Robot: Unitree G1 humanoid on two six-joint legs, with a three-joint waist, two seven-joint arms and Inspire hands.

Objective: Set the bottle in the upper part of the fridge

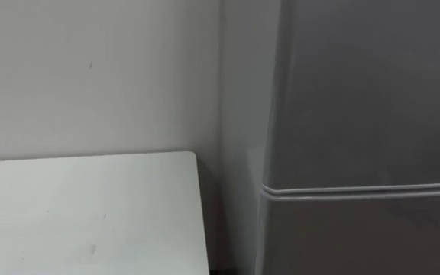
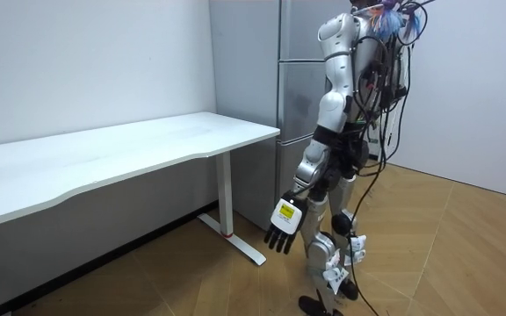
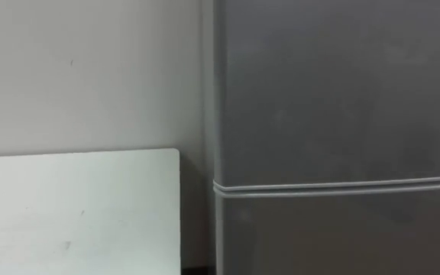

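Left hand hangs by the robot's thigh, fingers relaxed, holding nothing. Before the robot stands the tall grey metal three-door fridge, upper door closed, with the white rectangular table just beside it. Where the bottle is I cannot tell; fetching, opening and placing all seem left.

Fridge: plain dark grey, pale line between doors
Table: plain white
Wall: off-white
Floor: light brown wood, herringbone
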